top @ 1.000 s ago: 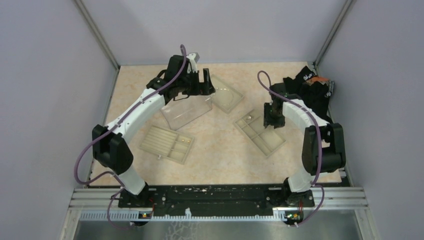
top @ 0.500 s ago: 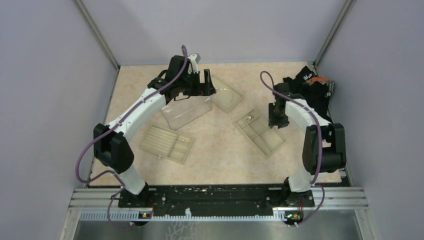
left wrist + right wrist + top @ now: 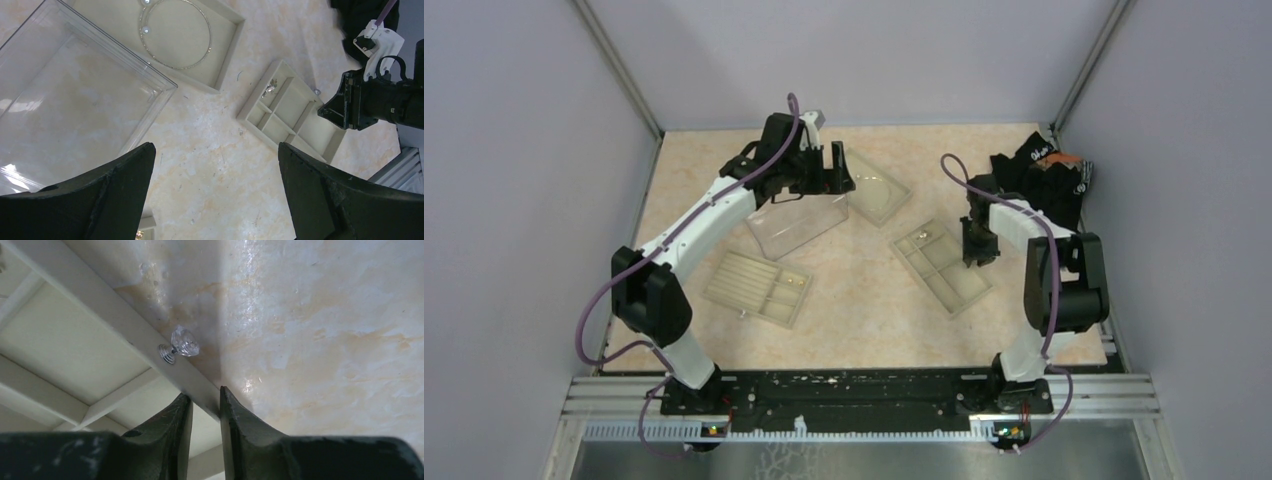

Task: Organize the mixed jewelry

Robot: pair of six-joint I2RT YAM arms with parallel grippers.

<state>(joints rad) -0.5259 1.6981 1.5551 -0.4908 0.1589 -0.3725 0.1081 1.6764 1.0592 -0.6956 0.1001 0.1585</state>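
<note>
A thin silvery loop (image 3: 175, 32) lies in a shallow beige tray (image 3: 225, 55) with two pale beads (image 3: 145, 30). Tiny silvery pieces (image 3: 270, 89) sit in a compartment of the divided beige tray (image 3: 942, 265). A clear crystal knob is fixed to that tray's outer wall (image 3: 100, 300). My right gripper (image 3: 205, 397) is down at the tray's right edge (image 3: 977, 252), one finger on each side of the wall, pinching it. My left gripper (image 3: 215, 150) hangs open and empty above the table (image 3: 829, 170).
A clear plastic box (image 3: 796, 222) lies under my left arm. Another divided beige tray (image 3: 759, 287) sits front left. A black cloth heap (image 3: 1044, 175) fills the back right corner. Grey walls close in the table on three sides.
My right gripper has moved from over the divided tray to its right edge and come down astride the wall. My left arm has not moved.
</note>
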